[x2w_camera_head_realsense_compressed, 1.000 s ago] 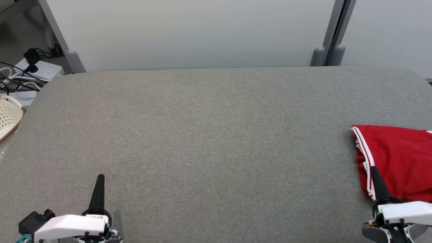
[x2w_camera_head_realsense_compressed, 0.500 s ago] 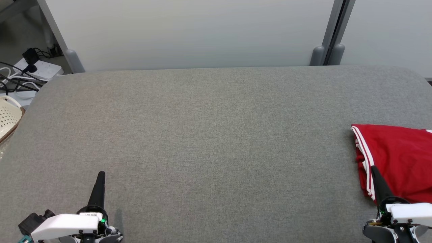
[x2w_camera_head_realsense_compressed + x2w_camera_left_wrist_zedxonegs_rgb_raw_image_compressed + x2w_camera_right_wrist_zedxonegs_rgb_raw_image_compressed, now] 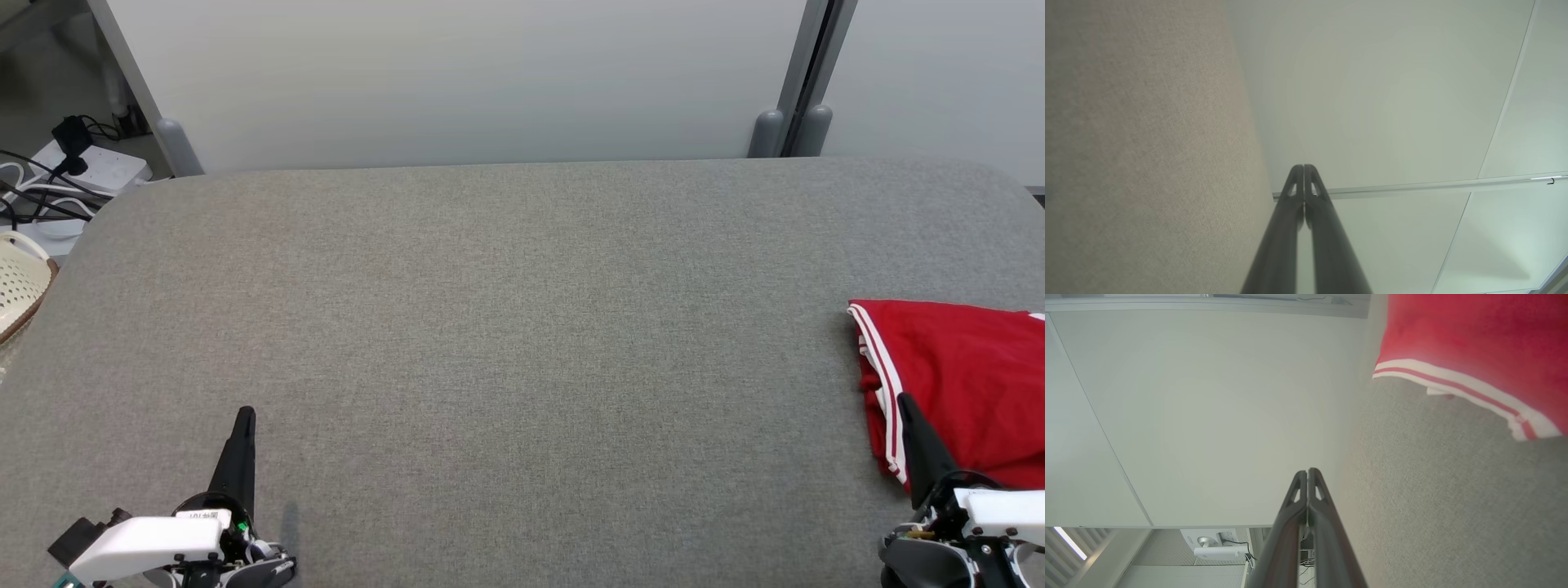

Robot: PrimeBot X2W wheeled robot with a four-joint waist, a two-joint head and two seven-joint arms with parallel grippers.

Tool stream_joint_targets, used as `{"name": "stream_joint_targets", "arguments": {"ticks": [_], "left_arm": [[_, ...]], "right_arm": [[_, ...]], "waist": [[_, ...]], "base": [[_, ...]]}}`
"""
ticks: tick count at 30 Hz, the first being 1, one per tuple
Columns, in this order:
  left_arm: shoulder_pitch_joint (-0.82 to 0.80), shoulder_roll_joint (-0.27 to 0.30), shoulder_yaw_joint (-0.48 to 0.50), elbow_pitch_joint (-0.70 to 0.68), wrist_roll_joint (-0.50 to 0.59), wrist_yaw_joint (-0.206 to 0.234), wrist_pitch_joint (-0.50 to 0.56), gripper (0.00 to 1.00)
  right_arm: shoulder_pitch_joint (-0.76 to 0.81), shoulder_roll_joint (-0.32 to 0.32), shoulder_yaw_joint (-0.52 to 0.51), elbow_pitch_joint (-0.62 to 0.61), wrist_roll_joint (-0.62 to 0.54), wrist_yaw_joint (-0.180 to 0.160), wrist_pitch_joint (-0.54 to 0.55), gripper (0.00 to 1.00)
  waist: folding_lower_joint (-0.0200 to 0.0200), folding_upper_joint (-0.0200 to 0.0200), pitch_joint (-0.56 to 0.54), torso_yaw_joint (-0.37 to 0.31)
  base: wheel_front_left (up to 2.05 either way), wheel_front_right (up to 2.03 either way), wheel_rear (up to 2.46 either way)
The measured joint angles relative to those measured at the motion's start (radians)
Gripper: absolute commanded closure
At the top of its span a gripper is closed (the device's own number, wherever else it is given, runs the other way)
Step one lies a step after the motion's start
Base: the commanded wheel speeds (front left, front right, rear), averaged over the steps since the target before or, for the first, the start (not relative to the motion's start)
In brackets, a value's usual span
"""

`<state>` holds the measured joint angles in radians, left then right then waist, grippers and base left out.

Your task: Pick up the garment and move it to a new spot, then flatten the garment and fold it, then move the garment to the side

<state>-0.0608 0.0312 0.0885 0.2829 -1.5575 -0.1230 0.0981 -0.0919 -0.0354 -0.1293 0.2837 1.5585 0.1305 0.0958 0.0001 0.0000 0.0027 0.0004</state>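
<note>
The garment [image 3: 963, 384] is red with white stripes along its edge, lying folded at the right side of the grey table [image 3: 522, 327], partly cut off by the head view's right border. In the right wrist view the garment [image 3: 1474, 339] shows at the top right. My right gripper [image 3: 902, 400] is shut and empty, its tip in front of the garment's striped near-left edge in the head view; in the right wrist view its gripper [image 3: 1307, 470] shows pressed together. My left gripper [image 3: 245, 412] is shut and empty at the lower left, far from the garment; the left wrist view shows this gripper [image 3: 1303, 166] with its fingers touching.
A pale wall panel [image 3: 457, 82] stands behind the table's far edge, with a grey post [image 3: 804, 82] at the back right. Off the table's left side are a cream perforated basket [image 3: 20, 286] and a power strip with cables [image 3: 73, 171].
Both arms have risen very slightly, fingers still shut. The garment lies as before.
</note>
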Motion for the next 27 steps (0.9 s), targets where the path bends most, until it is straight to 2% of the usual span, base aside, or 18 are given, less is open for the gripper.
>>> {"name": "stream_joint_targets", "arguments": {"ticks": [4, 27], "left_arm": [[0.000, 0.001, -0.002, -0.006, -0.045, 0.000, 0.009, 1.00], [0.000, 0.001, -0.002, -0.007, -0.046, 0.000, 0.009, 1.00]], "right_arm": [[0.000, 0.000, -0.002, -0.006, 0.038, 0.000, 0.010, 1.00], [0.001, 0.000, -0.003, -0.006, 0.039, 0.000, 0.010, 1.00]], "waist": [[-0.0001, 0.0000, 0.000, 0.000], [-0.0001, 0.0000, 0.000, 0.000]], "base": [[0.00, 0.00, 0.00], [0.00, 0.00, 0.00]]}}
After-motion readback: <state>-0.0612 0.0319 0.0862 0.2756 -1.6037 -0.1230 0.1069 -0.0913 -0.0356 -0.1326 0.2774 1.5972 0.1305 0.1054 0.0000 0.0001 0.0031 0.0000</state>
